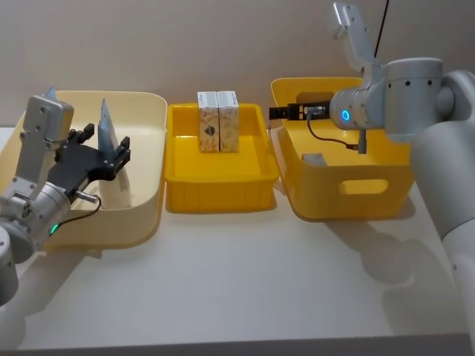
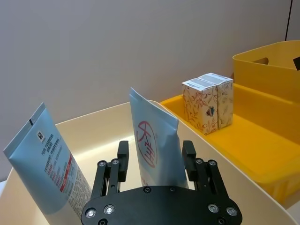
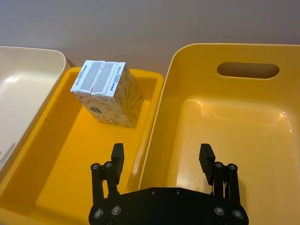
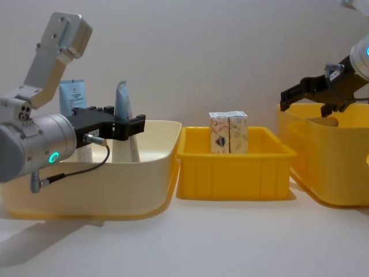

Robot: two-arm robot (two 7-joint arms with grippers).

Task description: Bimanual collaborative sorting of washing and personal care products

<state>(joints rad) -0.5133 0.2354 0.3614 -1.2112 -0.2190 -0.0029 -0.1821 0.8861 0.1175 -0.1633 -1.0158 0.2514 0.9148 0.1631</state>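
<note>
At the bench's left end, in the cream tub, the left gripper has its fingers parted around an upright blue tube, base hidden; another tube leans beside it. Two cartons stand in the middle tray. The right gripper, fingers wide, hangs over the yellow tub rim.

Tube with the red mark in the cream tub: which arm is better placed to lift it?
Left. The left gripper is open around the tube, a finger on each side. The right gripper hovers open over the rim of the yellow bin.
</note>
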